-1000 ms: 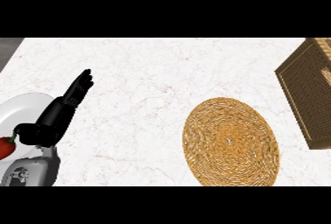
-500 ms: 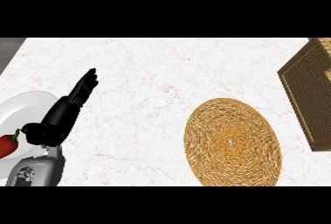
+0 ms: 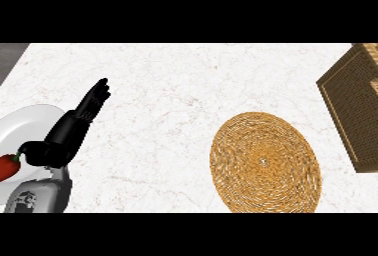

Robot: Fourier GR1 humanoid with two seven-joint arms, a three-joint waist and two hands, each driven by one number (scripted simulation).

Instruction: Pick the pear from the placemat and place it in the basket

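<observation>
A round woven placemat (image 3: 266, 162) lies on the white marble counter right of centre, and nothing rests on it. No pear shows anywhere in the view. The brown wicker basket (image 3: 356, 107) stands at the right edge, partly cut off. My left hand (image 3: 74, 125) rises at the left with its fingers straight and pointing up and away, resting open and holding nothing. It stands well left of the placemat. My right hand is out of the view.
A white plate (image 3: 26, 122) lies at the left edge behind my left forearm, with a red pepper-like thing (image 3: 7, 167) on it. The counter's dark far-left corner (image 3: 9, 57) marks its edge.
The view has shifted slightly, so the placemat and basket sit a little further right. My left hand has leaned a bit to the right, still open.
</observation>
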